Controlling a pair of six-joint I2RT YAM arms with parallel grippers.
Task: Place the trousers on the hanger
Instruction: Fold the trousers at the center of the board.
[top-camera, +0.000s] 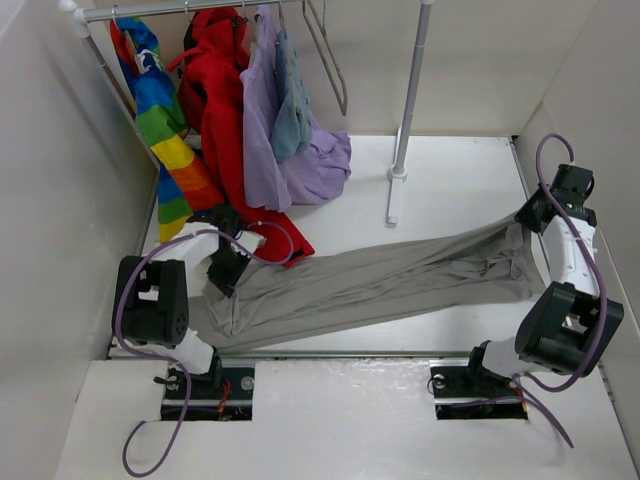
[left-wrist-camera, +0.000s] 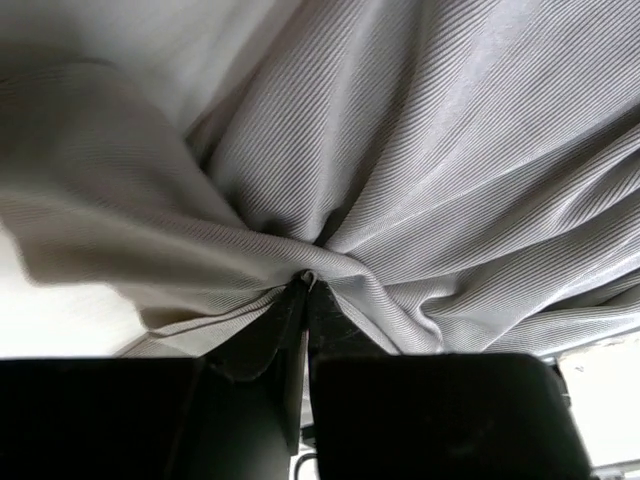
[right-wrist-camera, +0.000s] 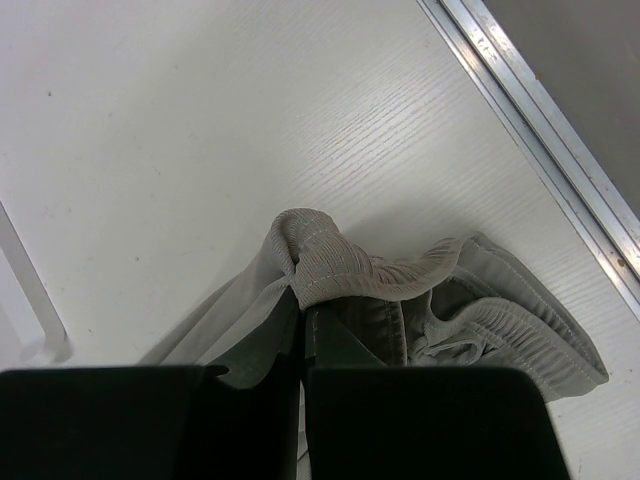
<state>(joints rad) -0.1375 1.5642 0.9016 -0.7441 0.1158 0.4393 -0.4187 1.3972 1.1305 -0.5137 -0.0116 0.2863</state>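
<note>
The taupe trousers (top-camera: 380, 280) lie stretched across the table, leg ends at the left and gathered waist at the right. My left gripper (top-camera: 225, 268) is shut on a pinch of the leg fabric (left-wrist-camera: 420, 150); its closed tips (left-wrist-camera: 307, 282) bunch the cloth. My right gripper (top-camera: 524, 216) is shut on the waistband (right-wrist-camera: 370, 272), which folds over its tips (right-wrist-camera: 303, 300) well above the table. The slim grey hanger (top-camera: 335, 65) hangs on the rail at the back, right of the hung clothes and apart from both grippers.
A rail (top-camera: 180, 10) at the back left holds a rainbow garment (top-camera: 165, 120), a red coat (top-camera: 220, 100), a lilac garment (top-camera: 265, 150) and a small blue-grey garment (top-camera: 292, 110). A thick pale-grey pole (top-camera: 408, 110) stands mid-back. White walls enclose both sides; a metal strip (top-camera: 330, 353) edges the front.
</note>
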